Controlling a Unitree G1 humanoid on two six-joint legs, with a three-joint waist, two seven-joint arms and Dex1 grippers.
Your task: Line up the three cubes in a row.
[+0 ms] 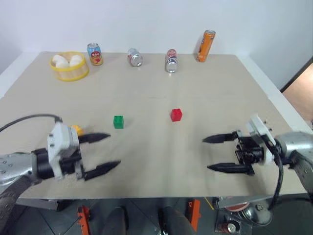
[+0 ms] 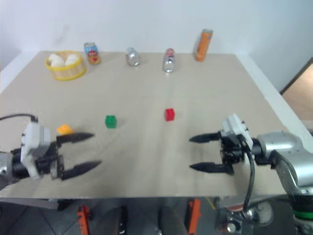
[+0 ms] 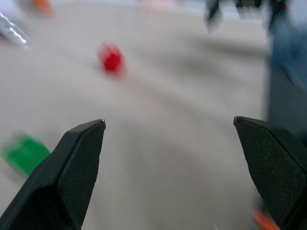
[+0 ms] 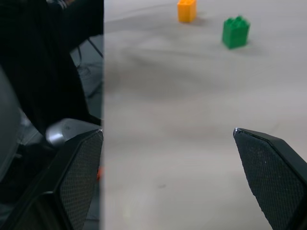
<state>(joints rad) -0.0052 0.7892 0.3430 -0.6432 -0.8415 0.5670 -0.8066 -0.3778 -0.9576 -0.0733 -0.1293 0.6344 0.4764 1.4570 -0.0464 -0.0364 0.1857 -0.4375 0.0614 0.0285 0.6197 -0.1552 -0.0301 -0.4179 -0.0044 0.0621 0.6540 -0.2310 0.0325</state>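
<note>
Our left hand (image 1: 102, 152) hovers over the near left part of the desk (image 1: 195, 88), its two black fingers spread wide apart with nothing between them, pointing toward the middle of the desk. Our right hand (image 1: 215, 153) hangs over the near right part, its fingers likewise spread wide and empty, pointing left toward the other hand.

We see the three cubes resting on the desk, not in a line. The yellow-orange cube (image 2: 64, 129) sits at the left, just beside the upper finger of our left hand, and we cannot tell whether the two touch. The green cube (image 1: 118, 122) lies to the right of it and a little farther back, apart from both hands. The red cube (image 1: 176, 115) lies farther right again, near the middle of the desk, slightly farther back than the green one.

Along the far edge of the desk we see a yellow basket (image 1: 71, 72) holding white eggs (image 1: 67, 60), then a colourful can (image 1: 94, 54), two silver cans (image 1: 135, 57) and a taller orange can (image 1: 205, 45).
</note>
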